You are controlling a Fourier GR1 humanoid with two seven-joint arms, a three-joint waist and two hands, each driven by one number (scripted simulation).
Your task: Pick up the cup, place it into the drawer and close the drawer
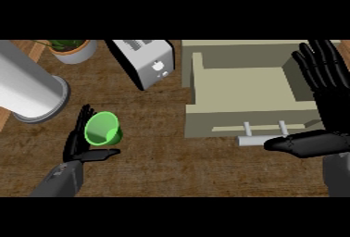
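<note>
A green cup (103,128) stands upright on the wooden counter at the left, its mouth facing the view. My left hand (77,141) is right beside it on its left, fingers straight along the cup's side and thumb under its lower edge, not curled round it. The beige drawer (239,83) stands pulled open at the right, with nothing inside, and its silver handle (263,137) faces me. My right hand (327,92) is open over the drawer's right wall, fingers pointing away, thumb stretched left next to the handle.
A silver toaster (147,60) stands behind the cup, just left of the drawer. A large grey cylinder (27,90) stands at the far left. A potted plant (71,48) is at the back left.
</note>
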